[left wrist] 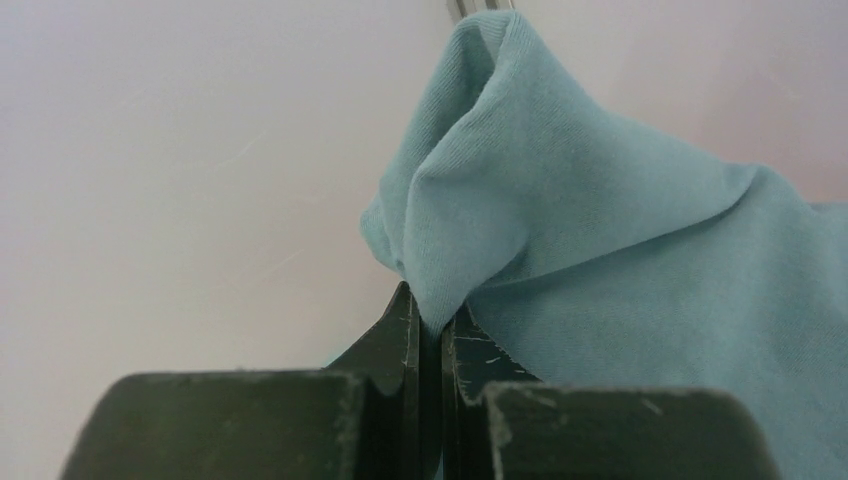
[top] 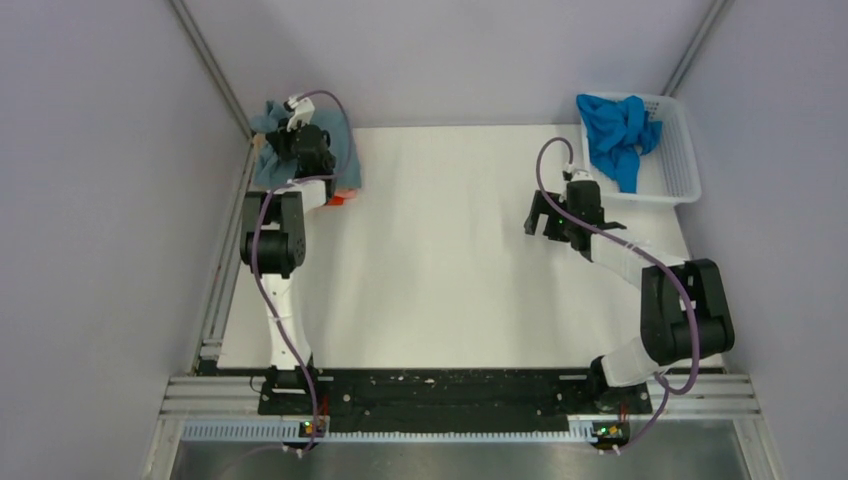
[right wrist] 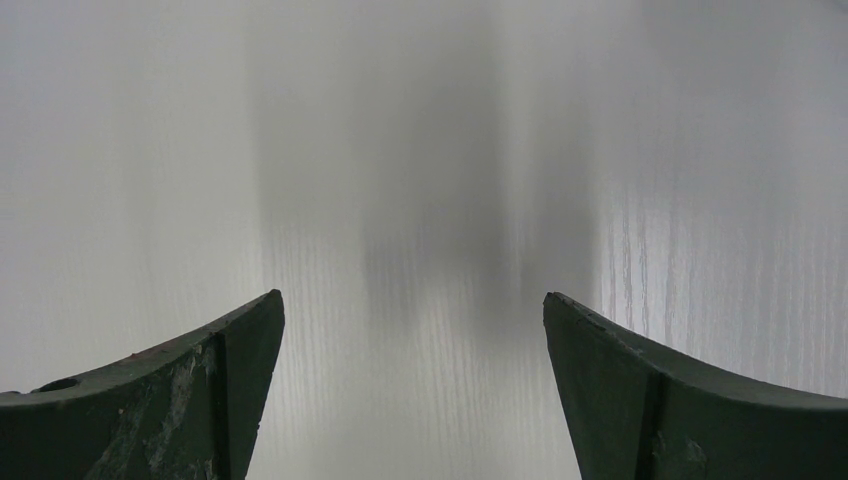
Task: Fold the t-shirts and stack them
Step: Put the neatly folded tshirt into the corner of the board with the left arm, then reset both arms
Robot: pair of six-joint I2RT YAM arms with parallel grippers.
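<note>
Your left gripper (left wrist: 428,325) is pinching a fold of the grey-blue shirt (left wrist: 620,260), which is lying at the upper left of the top view on the table (top: 450,260). Your right gripper (right wrist: 412,340) is hanging spread wide over the table, holding nothing. The blue shirt (top: 612,135) is sitting in the basket (top: 683,160) at upper right.

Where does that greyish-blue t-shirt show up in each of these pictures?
Top external: the grey-blue t-shirt lies bunched at the table's far left corner.
Left wrist: fills the middle and right, a fold pinched in the left tool.
Right wrist: not in it; only the open right tool over the table.
Shared landmark: the left tool, visible from above too.
</note>
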